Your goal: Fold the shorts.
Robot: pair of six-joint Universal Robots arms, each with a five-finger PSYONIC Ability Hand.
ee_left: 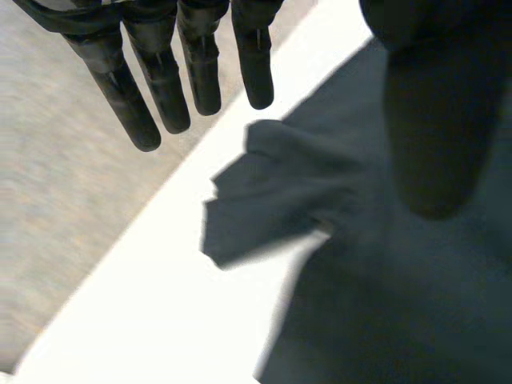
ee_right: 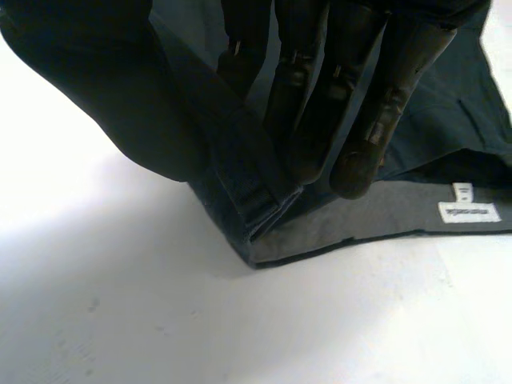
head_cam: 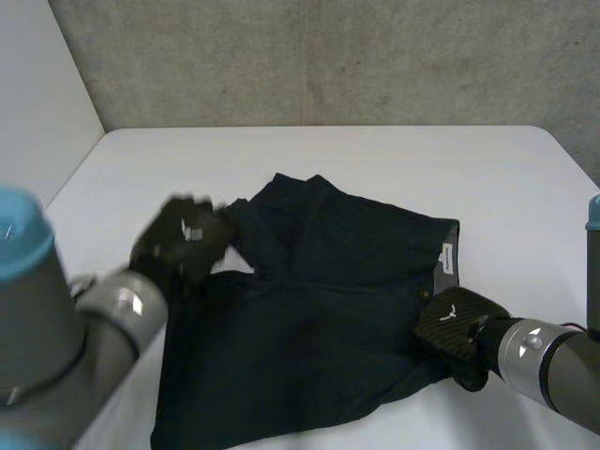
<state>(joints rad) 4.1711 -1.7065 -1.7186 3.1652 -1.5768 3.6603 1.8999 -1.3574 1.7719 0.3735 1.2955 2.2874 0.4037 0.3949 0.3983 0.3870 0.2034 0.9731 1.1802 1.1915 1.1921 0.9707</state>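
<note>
left arm (head_cam: 56, 361), right arm (head_cam: 553, 361): grey tubes, light-blue caps (head_cam: 19, 234) | left robot hand (head_cam: 183, 244): black, pale label | right robot hand (head_cam: 459, 323): black, white mark

1. The far strip of the table (head_cam: 375, 155), between the shorts (head_cam: 319, 319) and the concrete wall (head_cam: 328, 56), is bare and passable.
2. The tabletop to the right of the waistband is bare up to the table's edge.
3. The left hand (head_cam: 183, 246) hangs over the shorts' left edge with straight fingers, and its arm (head_cam: 47, 337) blocks the near-left corner.
4. The right hand (head_cam: 459, 323) pinches the waistband corner, and its arm (head_cam: 553, 361) bars the near-right approach.
5. A white side panel (head_cam: 37, 94) closes off the left side.
</note>
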